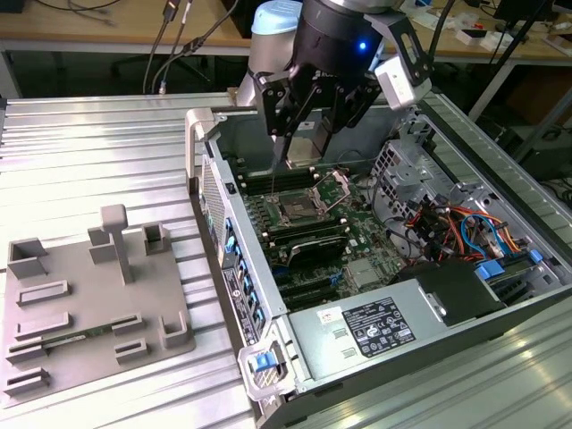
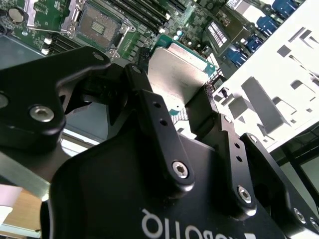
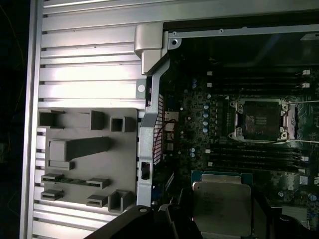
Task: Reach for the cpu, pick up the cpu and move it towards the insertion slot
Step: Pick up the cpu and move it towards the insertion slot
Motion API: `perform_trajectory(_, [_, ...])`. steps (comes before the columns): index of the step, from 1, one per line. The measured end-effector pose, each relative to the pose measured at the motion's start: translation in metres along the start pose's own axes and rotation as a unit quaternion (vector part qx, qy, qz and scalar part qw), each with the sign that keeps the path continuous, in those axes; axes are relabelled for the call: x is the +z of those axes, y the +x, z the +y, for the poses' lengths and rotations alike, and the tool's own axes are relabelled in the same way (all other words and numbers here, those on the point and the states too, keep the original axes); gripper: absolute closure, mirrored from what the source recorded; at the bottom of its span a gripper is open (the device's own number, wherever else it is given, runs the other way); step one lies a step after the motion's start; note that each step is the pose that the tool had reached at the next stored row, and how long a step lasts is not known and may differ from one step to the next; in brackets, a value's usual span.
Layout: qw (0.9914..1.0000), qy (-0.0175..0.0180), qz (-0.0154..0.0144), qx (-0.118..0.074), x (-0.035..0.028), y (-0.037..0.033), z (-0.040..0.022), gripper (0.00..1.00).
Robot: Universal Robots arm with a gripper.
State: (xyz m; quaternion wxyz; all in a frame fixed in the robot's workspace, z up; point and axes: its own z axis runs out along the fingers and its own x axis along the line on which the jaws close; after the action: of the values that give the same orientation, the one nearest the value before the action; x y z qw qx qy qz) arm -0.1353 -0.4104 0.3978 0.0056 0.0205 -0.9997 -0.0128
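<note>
My gripper [image 1: 304, 146] hangs inside the open computer case, shut on the cpu [image 2: 175, 74], a flat square chip with a silvery metal top. In both wrist views the black fingers [image 2: 149, 107] press on two opposite edges of the cpu [image 3: 222, 206]. The insertion slot [image 1: 298, 211], a silver-framed socket with a dark centre and thin wire levers, lies on the green board just below and in front of the gripper. It also appears past the chip in both wrist views, as the insertion slot [image 2: 97, 25] and the insertion slot [image 3: 260, 120]. The chip is held above the board, apart from the socket.
A grey plastic tray [image 1: 98, 295] with raised blocks lies on the ribbed metal table at the exterior view's left. The case wall [image 1: 223, 210] stands between tray and board. Long black memory slots [image 1: 308, 239] flank the socket. Coloured cables [image 1: 456, 228] and a drive cage [image 1: 411, 165] sit at the right.
</note>
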Motion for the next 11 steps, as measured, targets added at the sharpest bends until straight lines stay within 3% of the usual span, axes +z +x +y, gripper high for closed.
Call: perform_trajectory(11, [1.0, 0.0001, 0.0, 0.001, 0.0003, -0.0059, 0.0058, 0.45])
